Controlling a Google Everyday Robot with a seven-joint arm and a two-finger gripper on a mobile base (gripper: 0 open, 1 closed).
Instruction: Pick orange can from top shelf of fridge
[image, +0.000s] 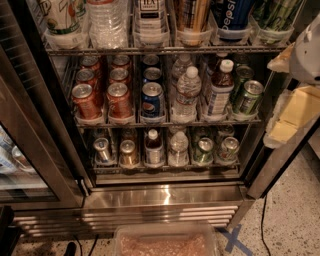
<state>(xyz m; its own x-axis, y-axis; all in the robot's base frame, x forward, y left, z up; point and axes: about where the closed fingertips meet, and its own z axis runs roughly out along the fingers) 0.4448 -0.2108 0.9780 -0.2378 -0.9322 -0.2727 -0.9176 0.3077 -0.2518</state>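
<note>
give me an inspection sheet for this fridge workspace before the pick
surface: top shelf, a wire rack with clear trays full of tall drinks
job's things: orange can upright in its tray, just left of the blue Pepsi can; fridge door looks open
clutter: red cans, water bottles and green cans on the middle shelf
claw: claw at the right edge, outside the fridge, level with the middle shelf, away from the orange can
cables: thin dark cords on the floor below the base
surroundings: speckled floor, blue tape cross, clear bin in front
</note>
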